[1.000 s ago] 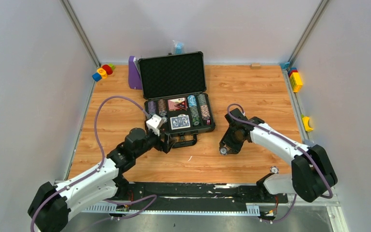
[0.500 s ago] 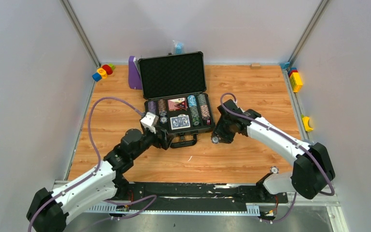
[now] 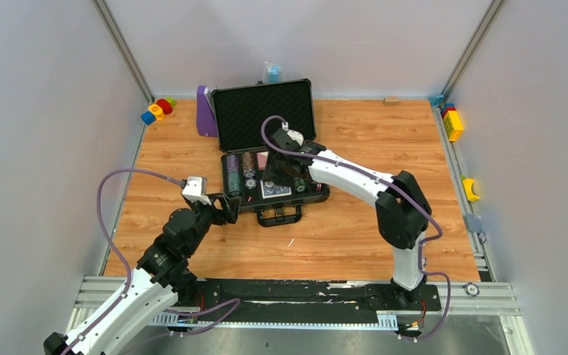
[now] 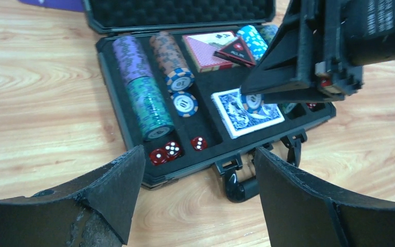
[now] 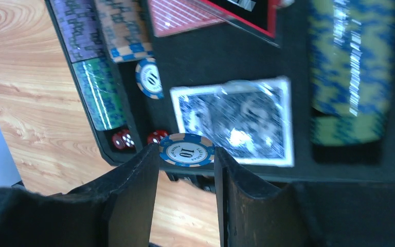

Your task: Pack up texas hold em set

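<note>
This is a robot test cell in a lab: plain pale panel walls (image 3: 44, 111) stand well beyond both grippers on three sides, joined by bare aluminium posts (image 3: 124, 52). Behind the left gripper (image 3: 231, 209) and the right gripper (image 3: 275, 181), the two arms are bolted to a black rail (image 3: 303, 290) on slotted metal framing (image 3: 266, 319), with purple cables (image 3: 140, 171) looping off them. Beneath the grippers lies a wood-grain tabletop (image 3: 384, 140), with coloured toy blocks (image 3: 157, 109) in the corner far beyond the left gripper.
</note>
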Controlling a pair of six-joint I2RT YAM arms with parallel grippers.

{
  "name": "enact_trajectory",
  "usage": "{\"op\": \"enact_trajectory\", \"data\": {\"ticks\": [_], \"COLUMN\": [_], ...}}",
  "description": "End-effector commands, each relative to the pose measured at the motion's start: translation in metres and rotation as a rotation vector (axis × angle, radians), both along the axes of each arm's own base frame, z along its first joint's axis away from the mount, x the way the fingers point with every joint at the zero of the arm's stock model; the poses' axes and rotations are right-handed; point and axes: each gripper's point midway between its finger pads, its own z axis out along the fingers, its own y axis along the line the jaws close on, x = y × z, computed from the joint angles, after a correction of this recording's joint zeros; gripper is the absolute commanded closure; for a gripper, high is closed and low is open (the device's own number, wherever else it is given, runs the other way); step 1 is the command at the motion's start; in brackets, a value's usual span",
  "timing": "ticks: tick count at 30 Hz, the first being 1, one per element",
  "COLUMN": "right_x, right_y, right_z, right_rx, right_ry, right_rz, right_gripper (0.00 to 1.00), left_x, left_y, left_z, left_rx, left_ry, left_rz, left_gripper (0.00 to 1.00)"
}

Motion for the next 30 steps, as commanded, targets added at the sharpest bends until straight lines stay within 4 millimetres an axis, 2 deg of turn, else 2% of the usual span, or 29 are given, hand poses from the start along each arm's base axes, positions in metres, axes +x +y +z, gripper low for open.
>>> {"op": "enact_trajectory", "data": {"ticks": [1, 8, 15, 18, 20, 23, 30], "right_x": [0.028, 0.047, 0.054, 0.057, 0.059, 0.058, 0.049], "right_y": [0.037, 0.072, 0.091, 0.091, 0.090, 0.090, 0.081], "right_z": [0.010, -0.002, -0.014, -0.018, -0.017, -0.010, 0.037], "right_rx": [0.020, 0.019, 0.016, 0.001, -0.004, 0.002, 0.040], "right_ry": [-0.123, -0.157, -0.166, -0.173, -0.181, -0.191, -0.255], "right_rz": [0.069, 0.134, 0.170, 0.160, 0.154, 0.163, 0.185], "right_gripper": [0.65, 0.65, 0.64, 0.55, 0.45, 0.42, 0.43], "left_x": [0.000, 0.001, 0.001, 0.000, 0.000, -0.001, -0.001], "left_y": [0.024, 0.028, 0.026, 0.025, 0.025, 0.024, 0.021], "left_z": [-0.010, -0.012, -0.013, -0.013, -0.012, -0.012, -0.011], "left_rx": [-0.015, 0.007, 0.013, 0.016, 0.015, 0.014, 0.015], "left_ry": [0.033, 0.022, 0.006, 0.001, -0.002, -0.006, -0.013], "left_rz": [0.134, 0.147, 0.127, 0.120, 0.116, 0.109, 0.093], "left_gripper": [0.16, 0.16, 0.16, 0.16, 0.16, 0.16, 0.16]}}
